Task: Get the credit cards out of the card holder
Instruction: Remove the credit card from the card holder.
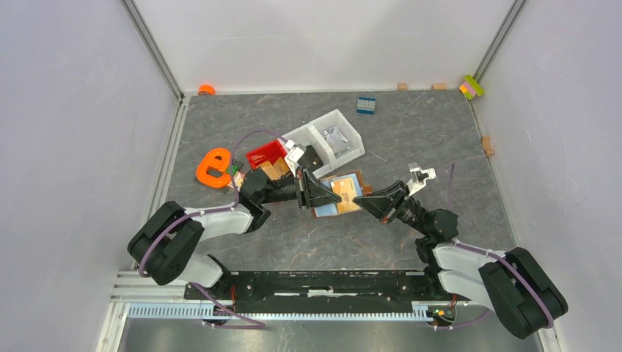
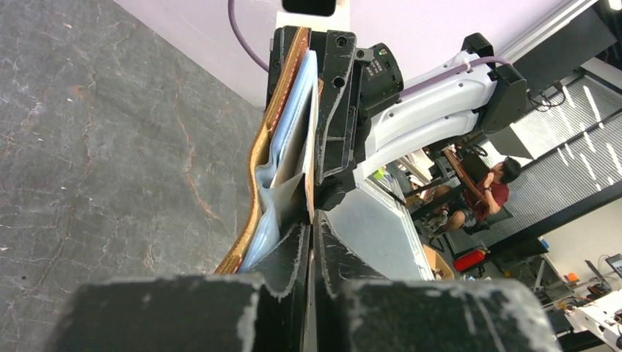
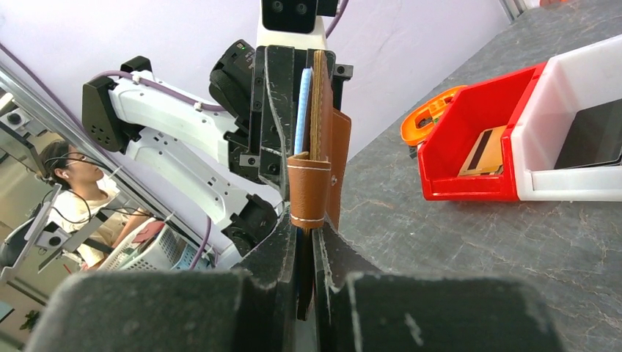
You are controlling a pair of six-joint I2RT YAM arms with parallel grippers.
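Left end effector (image 2: 312, 246): fingers pinched tight on the edge of the tan card in the card holder (image 3: 320, 110), basically no gap showing between them in its own wrist view. Right end effector (image 3: 306, 253) is the same deal from the opposite end, squeezed together on the holder right where the little strap tab (image 3: 308, 192) hangs down. So the left has the card and the right has the holder, facing each other nose to nose.

The holder sits between the two, about mid-tabletop (image 1: 440, 139) and just in front of the bins. Both wrist cams see it edge-on. The pale blue part (image 2: 293, 117) is its own lining, with its edge peeking out against the brown leather. There's a thin tan edge right next to the blue one, and that's the card.

Further out, on the left arm's side: a red bin (image 3: 469, 125) with a flat tan item (image 3: 480, 150) lying in it, a white bin (image 3: 572, 66) touching the red one, and an orange thing (image 1: 213, 169) just past the red bin.
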